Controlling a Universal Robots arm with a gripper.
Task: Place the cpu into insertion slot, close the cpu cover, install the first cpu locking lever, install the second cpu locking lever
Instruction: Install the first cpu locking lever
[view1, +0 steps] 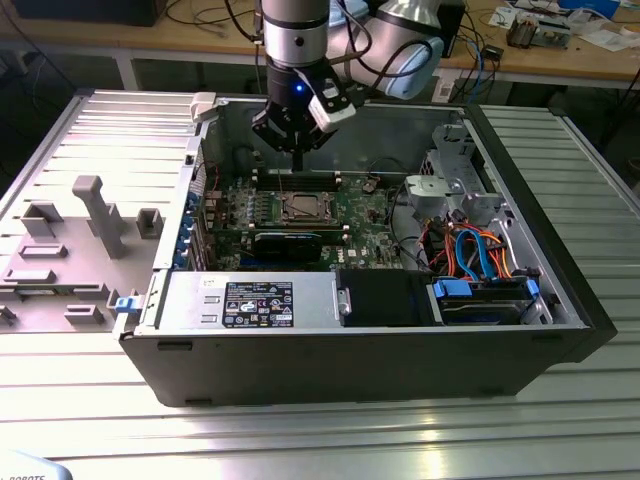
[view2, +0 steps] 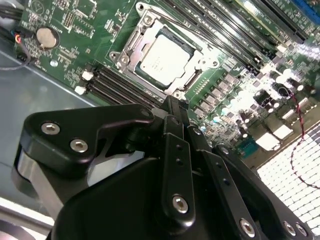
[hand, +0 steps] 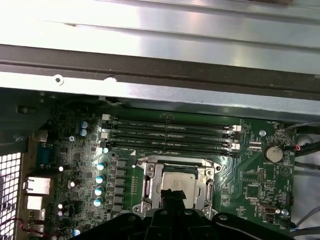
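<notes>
You're looking at the gripper (view1: 298, 158) hanging inside the open computer case (view1: 350, 360), just above the far side of the insertion slot (hand: 175, 161) and near the long memory slots (hand: 170, 135). Its jaws are pressing together and gripping nothing. The cpu (view2: 162, 55) is sitting flat in the slot on the green motherboard (view1: 365, 215), with the cpu cover (view2: 134, 44) lying down around its silvery top.

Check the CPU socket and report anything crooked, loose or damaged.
Nothing stands out. The cpu lies flat and square inside the frame of the cpu cover, and no damage shows there. The gripper hangs above the board near it, shut and empty.
</notes>
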